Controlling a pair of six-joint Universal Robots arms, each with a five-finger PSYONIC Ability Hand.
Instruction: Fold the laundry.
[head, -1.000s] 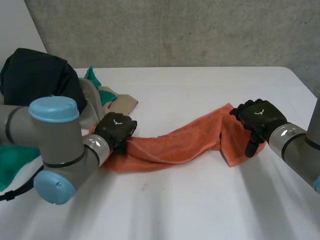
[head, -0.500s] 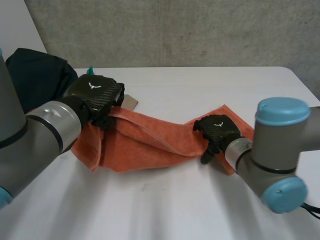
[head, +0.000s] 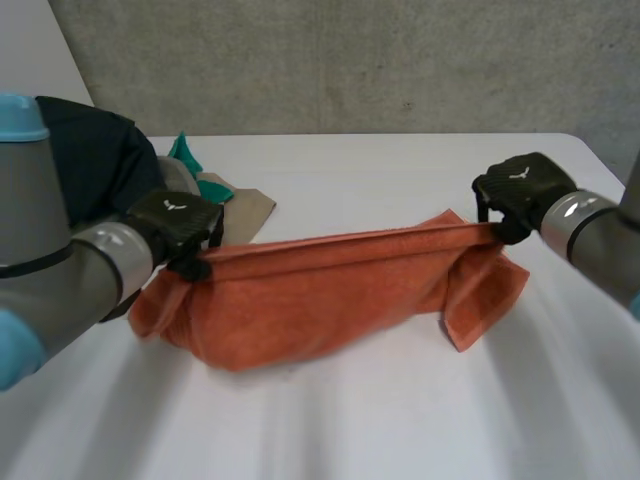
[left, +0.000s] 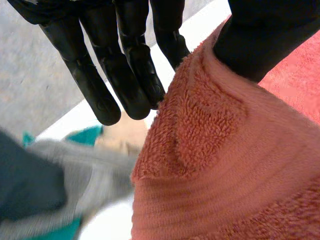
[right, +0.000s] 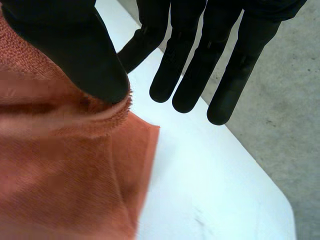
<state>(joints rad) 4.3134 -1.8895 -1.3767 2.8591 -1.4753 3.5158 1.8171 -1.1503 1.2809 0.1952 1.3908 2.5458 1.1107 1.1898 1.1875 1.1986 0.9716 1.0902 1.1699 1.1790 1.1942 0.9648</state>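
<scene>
Stretched taut, the orange towel (head: 330, 290) is pinched, seemingly thumb-to-finger, by left hand (head: 175, 222) and right hand (head: 520, 190).

Rumpled orange towel (head: 330, 290) stretched lengthwise, upper edge taut.

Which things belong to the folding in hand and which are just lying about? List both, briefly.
In hand: orange towel, stretched between the left hand and right hand, each pinching an end.
Lying about: dark garment, teal cloth, beige cloth, heaped beside the left hand.
</scene>
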